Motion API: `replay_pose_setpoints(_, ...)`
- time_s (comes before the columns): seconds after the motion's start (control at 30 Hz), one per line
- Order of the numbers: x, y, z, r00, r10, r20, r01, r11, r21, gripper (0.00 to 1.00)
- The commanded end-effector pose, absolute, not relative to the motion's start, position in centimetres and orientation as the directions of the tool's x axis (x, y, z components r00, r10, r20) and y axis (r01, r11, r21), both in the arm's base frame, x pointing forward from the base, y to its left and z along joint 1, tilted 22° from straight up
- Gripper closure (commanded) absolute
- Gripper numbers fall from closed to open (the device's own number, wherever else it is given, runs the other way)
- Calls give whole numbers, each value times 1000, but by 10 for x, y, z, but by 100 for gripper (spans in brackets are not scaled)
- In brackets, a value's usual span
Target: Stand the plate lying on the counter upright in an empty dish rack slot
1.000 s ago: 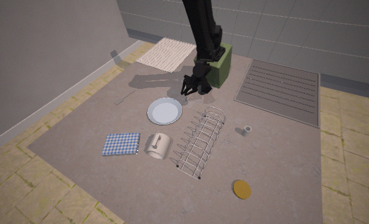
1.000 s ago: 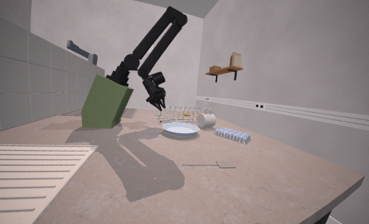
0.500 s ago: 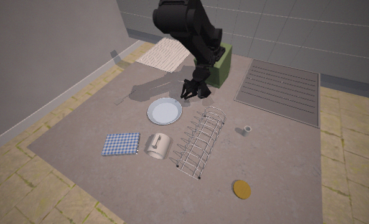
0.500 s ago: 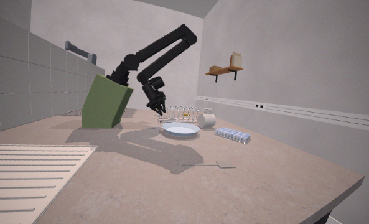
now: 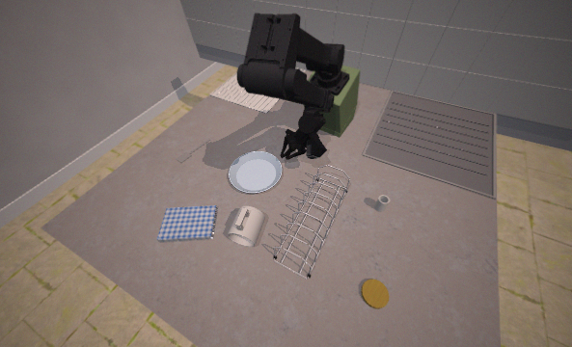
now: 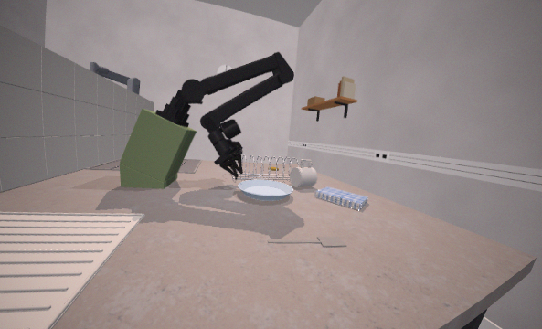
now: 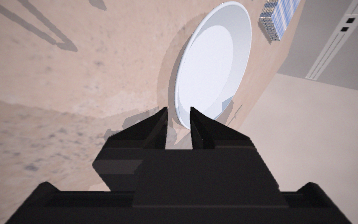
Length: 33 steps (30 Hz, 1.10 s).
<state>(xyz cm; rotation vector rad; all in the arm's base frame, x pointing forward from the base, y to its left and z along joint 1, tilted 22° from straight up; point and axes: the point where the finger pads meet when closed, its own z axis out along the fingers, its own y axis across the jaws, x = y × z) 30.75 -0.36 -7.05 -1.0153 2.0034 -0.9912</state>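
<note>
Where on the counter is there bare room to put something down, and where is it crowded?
Bare: between the wire rack and small cup; between cup and yellow disc; in front of the checked cloth. Crowded: plate, mug, cloth and rack sit close together, with the claw at the plate's rim.

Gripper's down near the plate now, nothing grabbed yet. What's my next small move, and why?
Probably ease the gripper further down and forward so its fingers straddle the plate's near rim. The plate lies flat on the counter, the gripper hangs partly open and empty just short of that edge, and the dish rack slots stand free.
</note>
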Motion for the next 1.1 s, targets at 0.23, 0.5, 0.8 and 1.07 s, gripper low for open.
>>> replay_pose_setpoints(0.23,307,-6,-75,-471,-856,-214,-347,402,-847,74)
replay_pose_setpoints(0.5,307,-6,-74,-470,-856,-217,-344,404,-848,74)
replay_pose_setpoints(0.8,307,-6,-74,-470,-856,-217,-344,404,-848,74)
replay_pose_setpoints(1.07,307,-6,-74,-470,-856,-217,-344,404,-848,74)
